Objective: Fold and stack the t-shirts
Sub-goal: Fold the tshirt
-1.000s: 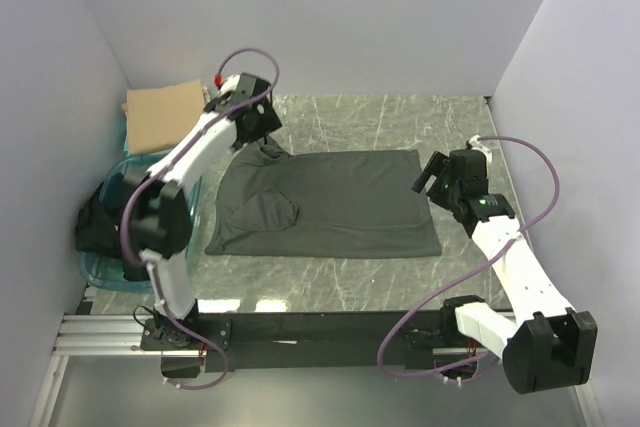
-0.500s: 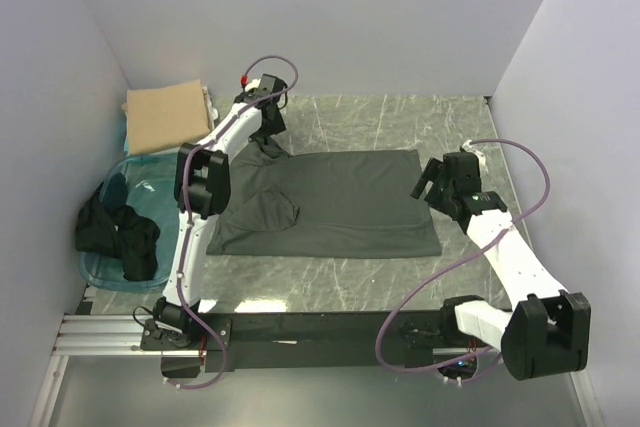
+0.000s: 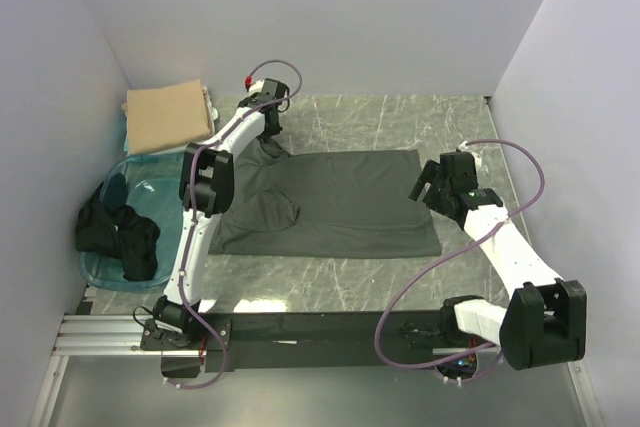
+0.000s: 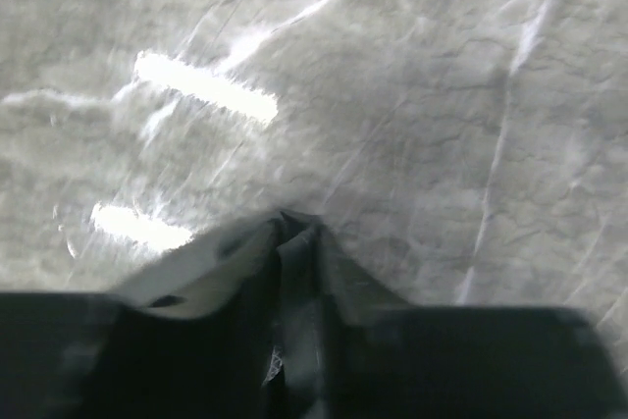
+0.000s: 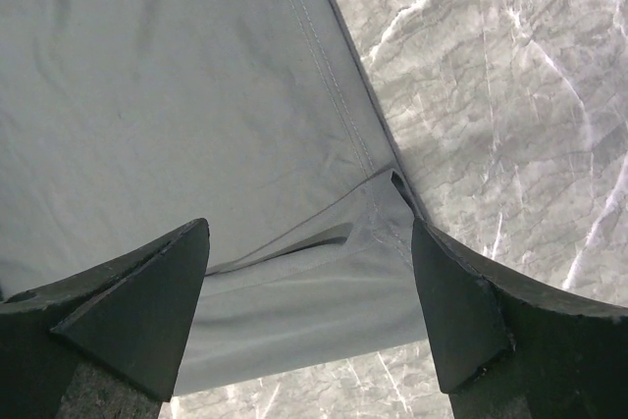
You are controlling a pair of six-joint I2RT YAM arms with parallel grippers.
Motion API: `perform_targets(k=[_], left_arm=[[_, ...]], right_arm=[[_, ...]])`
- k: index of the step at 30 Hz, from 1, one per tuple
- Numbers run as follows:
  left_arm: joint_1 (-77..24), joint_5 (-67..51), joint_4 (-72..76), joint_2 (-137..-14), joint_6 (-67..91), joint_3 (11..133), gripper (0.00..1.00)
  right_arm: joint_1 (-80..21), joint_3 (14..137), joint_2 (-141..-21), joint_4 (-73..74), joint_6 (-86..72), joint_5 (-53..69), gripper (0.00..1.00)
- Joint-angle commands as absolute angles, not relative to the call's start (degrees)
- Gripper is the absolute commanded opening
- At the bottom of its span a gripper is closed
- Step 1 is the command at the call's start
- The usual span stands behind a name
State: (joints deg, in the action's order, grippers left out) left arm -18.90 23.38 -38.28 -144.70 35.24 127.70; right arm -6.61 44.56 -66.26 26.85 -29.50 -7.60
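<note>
Top external. Charcoal-grey t-shirt [image 3: 350,197] lies spread flat at the middle of the marble table [image 3: 400,122], with one small fold raised near its left side. The left arm reaches long to the shirt's far-left corner, and the left gripper [image 3: 272,135] is down on the cloth there. The right gripper [image 3: 422,185] sits at the shirt's right edge, near the far-right corner. Tan t-shirt [image 3: 165,117] rests folded in the far-left corner of the space. Black t-shirts [image 3: 120,232] are heaped in the teal tub [image 3: 120,182] at the left and spill over its outer rim.

Left wrist. Blurred and close. The left gripper [image 4: 292,340] has its dark fingers [image 4: 471,360] drawn near together, with a ridge of the charcoal-grey t-shirt [image 4: 226,267] tented up and pinched between them. Bare marble table [image 4: 442,95] with bright light streaks lies beyond.

Right wrist. The right gripper [image 5: 309,291] stands with its jaws wide apart and nothing held. Its fingers [image 5: 147,301] straddle the hemmed corner of the charcoal-grey t-shirt [image 5: 177,95], where a lower layer peeks out under the top one. Marble table [image 5: 510,95] shows to the right of the hem.
</note>
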Motion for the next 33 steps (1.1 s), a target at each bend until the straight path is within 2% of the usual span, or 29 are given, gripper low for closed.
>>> perform_targets(k=[1,3,4,15,20,27,33], left_arm=[[-18.98,23.38,-33.93,-144.49,33.66,128.51,0.23],[-18.98,23.99,-32.61,-143.79,33.14,127.88,0.13],[-18.98,24.34,-32.43,-143.62,32.87,127.27,0.00],[-18.98,30.24,-34.98,-135.54,35.07,120.60,0.00],[-18.98,27.96,-33.05,-130.53,35.86,115.40,0.00],[-19.16,26.28,-32.26,-125.51,37.00,109.61,0.00],[-19.69,27.16,-35.24,-122.96,38.93,106.27,0.00]], right_arm=[[-6.42,46.32,-66.44,26.02,-29.00,-8.79,0.90],[-6.50,46.67,-67.32,26.54,-29.00,-9.49,0.90],[-6.42,47.10,-67.67,26.63,-29.09,-9.75,0.90],[-6.42,52.64,-76.01,25.58,-30.24,-10.02,0.89],[-6.50,61.42,-82.16,28.03,-29.88,-12.38,0.88],[-6.59,75.13,-97.26,31.73,-30.67,-19.68,0.88],[-6.50,89.01,-111.08,35.59,-30.23,-20.65,0.84]])
